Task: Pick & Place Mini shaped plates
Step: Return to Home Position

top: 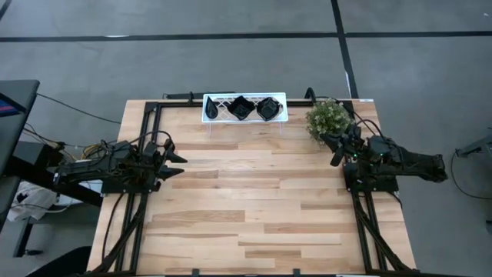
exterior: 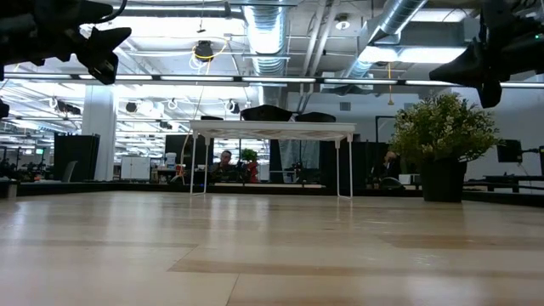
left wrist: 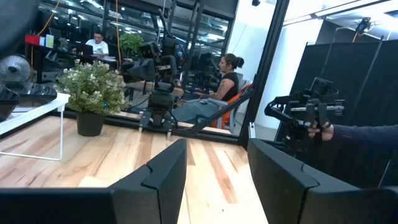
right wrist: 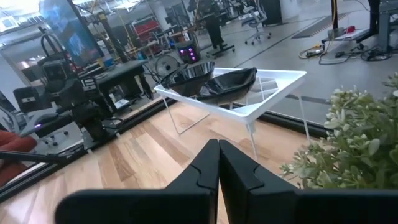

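A pale wooden worktop (top: pixel 254 208) sits on a grey concrete floor in an open workshop, with people seated at desks beyond it. At the far edge stands a white lattice tray (top: pixel 213 112) on thin legs. The mini shaped plates (top: pixel 254 108), glossy and black, rest in three spots on the tray's left, middle and right parts. A green potted plant (top: pixel 329 117) stands just beside the tray, to its right.

The left pincer (left wrist: pixel 216 155) hangs over the left side of the worktop, fingers apart and holding nothing. The right pincer (right wrist: pixel 218 144) hangs near the plant, fingers pressed together, also holding nothing.

The plates look stiff, light and slick, likely to chip if knocked. The raised rim seems the safest hold, with one finger inside and one outside.
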Action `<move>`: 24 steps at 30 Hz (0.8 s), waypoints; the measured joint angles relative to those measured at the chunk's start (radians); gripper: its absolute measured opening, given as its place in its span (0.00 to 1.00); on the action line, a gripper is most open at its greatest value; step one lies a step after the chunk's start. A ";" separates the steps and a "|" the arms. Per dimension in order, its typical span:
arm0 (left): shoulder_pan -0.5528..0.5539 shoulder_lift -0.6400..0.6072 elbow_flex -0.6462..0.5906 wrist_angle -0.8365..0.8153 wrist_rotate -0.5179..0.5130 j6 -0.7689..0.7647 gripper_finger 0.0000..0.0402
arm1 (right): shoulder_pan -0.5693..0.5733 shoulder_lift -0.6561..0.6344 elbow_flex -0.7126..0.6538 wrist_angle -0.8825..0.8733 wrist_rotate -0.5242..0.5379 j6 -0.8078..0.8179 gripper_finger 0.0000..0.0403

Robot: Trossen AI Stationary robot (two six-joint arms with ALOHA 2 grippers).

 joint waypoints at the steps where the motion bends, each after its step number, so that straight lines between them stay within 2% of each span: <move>1: 0.000 0.000 0.000 0.002 0.000 0.000 0.43 | 0.000 0.000 0.000 0.001 0.000 0.000 0.00; 24: 0.000 0.002 0.000 0.013 0.000 -0.002 0.43 | 0.000 0.000 0.000 0.002 -0.004 0.003 0.00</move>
